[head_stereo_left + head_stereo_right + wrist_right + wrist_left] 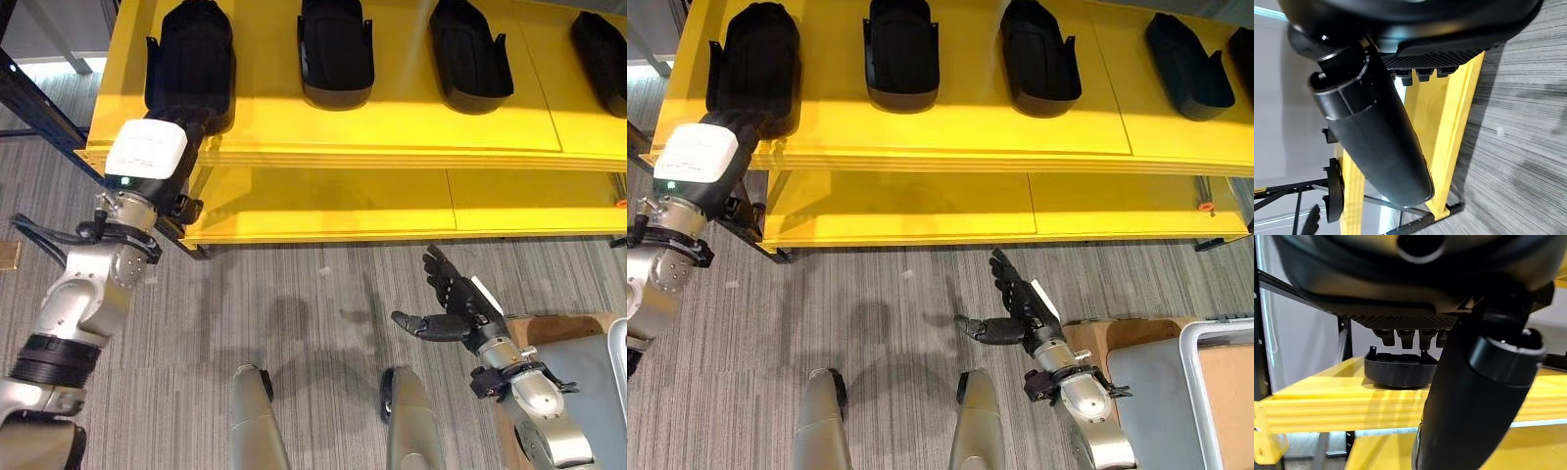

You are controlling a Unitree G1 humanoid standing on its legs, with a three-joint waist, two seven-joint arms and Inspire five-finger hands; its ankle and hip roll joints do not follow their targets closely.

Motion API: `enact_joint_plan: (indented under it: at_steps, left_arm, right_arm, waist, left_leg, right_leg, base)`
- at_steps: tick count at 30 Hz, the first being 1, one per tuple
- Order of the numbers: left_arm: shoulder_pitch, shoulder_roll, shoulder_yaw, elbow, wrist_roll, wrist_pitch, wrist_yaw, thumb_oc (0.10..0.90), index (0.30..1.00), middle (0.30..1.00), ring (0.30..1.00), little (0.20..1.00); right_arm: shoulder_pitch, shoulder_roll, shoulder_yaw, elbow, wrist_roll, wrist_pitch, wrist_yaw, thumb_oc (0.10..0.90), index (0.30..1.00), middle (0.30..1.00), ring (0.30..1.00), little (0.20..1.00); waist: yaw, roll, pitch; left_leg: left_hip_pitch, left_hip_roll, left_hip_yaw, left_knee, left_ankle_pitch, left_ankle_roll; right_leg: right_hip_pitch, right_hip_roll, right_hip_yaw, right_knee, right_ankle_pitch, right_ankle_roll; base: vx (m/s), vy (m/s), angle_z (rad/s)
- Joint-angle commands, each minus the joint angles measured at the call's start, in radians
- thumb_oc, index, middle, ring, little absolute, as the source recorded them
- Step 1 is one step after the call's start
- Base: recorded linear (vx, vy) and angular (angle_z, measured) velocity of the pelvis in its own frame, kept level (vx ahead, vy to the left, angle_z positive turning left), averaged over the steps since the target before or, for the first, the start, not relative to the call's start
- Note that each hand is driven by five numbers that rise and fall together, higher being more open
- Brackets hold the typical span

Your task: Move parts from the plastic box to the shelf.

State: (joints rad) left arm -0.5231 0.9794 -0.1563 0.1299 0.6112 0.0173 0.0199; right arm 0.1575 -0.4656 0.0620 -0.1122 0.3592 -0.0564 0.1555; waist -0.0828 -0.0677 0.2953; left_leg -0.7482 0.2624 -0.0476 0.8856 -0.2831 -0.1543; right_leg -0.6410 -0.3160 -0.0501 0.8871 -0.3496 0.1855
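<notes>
Both arms are silver-grey, jointed with black collars. The left robot hand [162, 147] wears a white block-like cover; the right robot hand [453, 304] is dark — a thin white strip along its back.

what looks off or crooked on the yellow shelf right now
Nothing stands out. The black parts lie in a row on the shelf's top board, roughly parallel and apart, none tipped or hanging over the edge. The left hand is at the leftmost part; the right hand hangs open over the floor.
</notes>
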Motion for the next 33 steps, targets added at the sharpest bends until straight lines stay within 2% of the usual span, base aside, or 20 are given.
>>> enact_joint_plan:
  at_steps: [1,8,12,26,30,33]
  left_arm:
    - [-0.134,0.061,0.006,-0.033,-0.074,-0.019,0.006,0.900,1.000,1.000,1.000,1.000]
    - [-0.191,0.131,-0.040,-0.049,-0.188,-0.024,-0.093,0.900,1.000,1.000,1.000,1.000]
    - [-0.219,0.153,-0.063,-0.051,-0.211,-0.025,-0.097,0.900,1.000,1.000,1.000,1.000]
    - [-0.121,0.211,0.067,-0.191,-0.194,-0.026,-0.113,0.900,1.000,1.000,1.000,1.000]
    - [-0.158,0.218,0.038,-0.170,-0.201,-0.025,-0.124,0.900,1.000,1.000,1.000,1.000]
    - [-0.220,0.216,-0.018,-0.134,-0.200,-0.022,-0.126,0.900,1.000,1.000,1.000,1.000]
  right_arm:
    - [0.016,-0.036,-0.057,-0.082,0.056,-0.064,0.029,0.900,1.000,1.000,1.000,1.000]
    - [0.024,-0.023,-0.060,-0.063,0.059,-0.052,0.056,0.900,1.000,1.000,1.000,1.000]
    - [0.028,-0.022,-0.053,-0.057,0.059,-0.051,0.064,0.900,1.000,1.000,1.000,1.000]
    - [0.035,-0.018,-0.076,-0.065,0.049,-0.028,0.079,0.900,1.000,1.000,1.000,1.000]
    - [0.029,-0.021,-0.072,-0.059,0.052,-0.024,0.085,0.900,1.000,1.000,1.000,1.000]
    - [0.025,-0.021,-0.065,-0.054,0.054,-0.023,0.085,0.900,1.000,1.000,1.000,1.000]
  waist:
    - [-0.006,0.032,-0.092]
    - [-0.001,0.033,-0.090]
    - [0.001,0.033,-0.090]
    - [0.017,0.033,-0.091]
    - [0.012,0.035,-0.090]
    - [0.007,0.035,-0.090]
  left_leg:
    - [0.023,0.003,-0.022,-0.030,-0.011,0.062]
    - [0.020,0.002,-0.027,-0.031,-0.008,0.062]
    - [0.017,0.001,-0.029,-0.029,-0.007,0.062]
    - [0.023,-0.002,-0.032,-0.036,-0.007,0.061]
    - [0.023,-0.003,-0.032,-0.035,-0.006,0.060]
    - [0.022,-0.002,-0.032,-0.033,-0.006,0.060]
  right_leg:
    - [0.066,0.017,-0.002,-0.038,-0.004,-0.076]
    - [0.068,0.014,-0.007,-0.038,-0.002,-0.074]
    - [0.066,0.014,-0.008,-0.033,-0.004,-0.074]
    - [0.074,0.016,-0.011,-0.034,-0.008,-0.076]
    - [0.074,0.015,-0.010,-0.035,-0.007,-0.076]
    - [0.073,0.017,-0.010,-0.033,-0.007,-0.075]
  base:
    - [0.00,0.000,0.00]
    - [0.00,0.000,0.00]
    - [0.00,0.000,0.00]
    - [0.00,0.000,0.00]
    - [0.00,0.000,0.00]
    - [0.00,0.000,0.00]
